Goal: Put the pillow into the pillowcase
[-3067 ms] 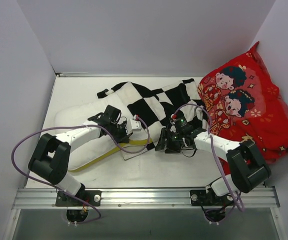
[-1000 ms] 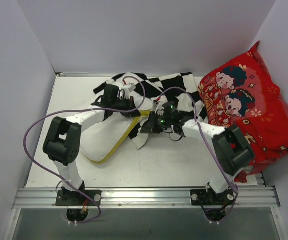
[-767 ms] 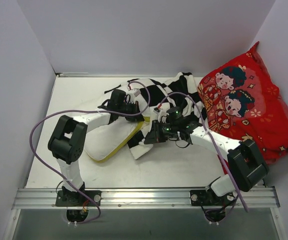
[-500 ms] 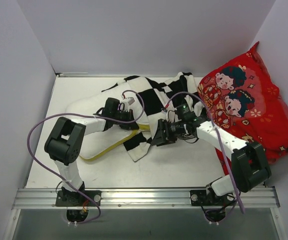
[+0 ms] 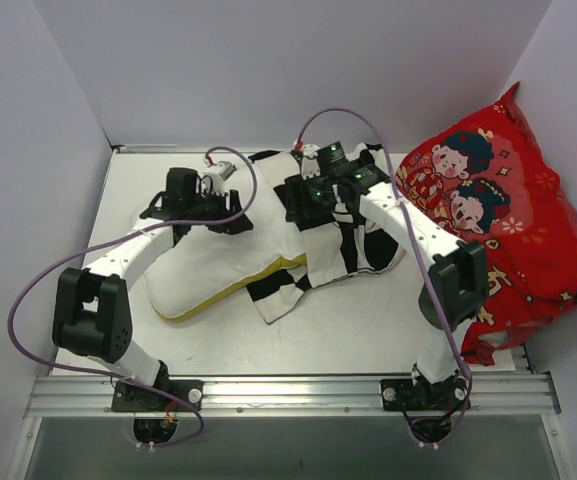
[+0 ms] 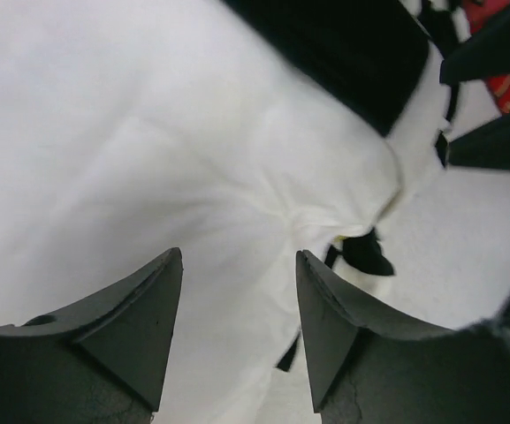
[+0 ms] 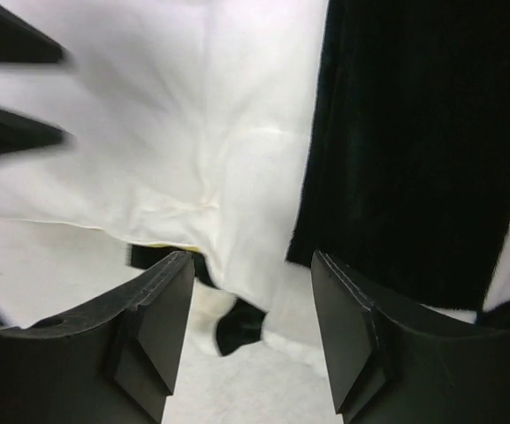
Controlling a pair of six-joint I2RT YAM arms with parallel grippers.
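The cream-white pillow [image 5: 203, 262] with its yellow edge band lies at mid-table, its right end under the black and white checkerboard pillowcase [image 5: 353, 240]. My left gripper [image 5: 230, 220] hovers over the pillow's middle, open and empty. From the left wrist, the left gripper [image 6: 239, 256] has white pillow [image 6: 148, 132] below and the pillowcase [image 6: 352, 53] beyond it. My right gripper [image 5: 308, 208] hangs open above the case's left edge. In its own view the right gripper [image 7: 253, 256] holds nothing, with the pillow [image 7: 193, 106] and a black square of the pillowcase [image 7: 422, 132] beneath.
A large red cartoon-printed cushion [image 5: 498, 220] leans in the right back corner against the wall. White walls close the table on the left, back and right. A metal rail [image 5: 288, 392] with both arm bases runs along the near edge.
The left gripper has opened and let go of the fabric. Both arms have lifted and swung toward the back. The pillowcase now lies draped over the pillow's right end.
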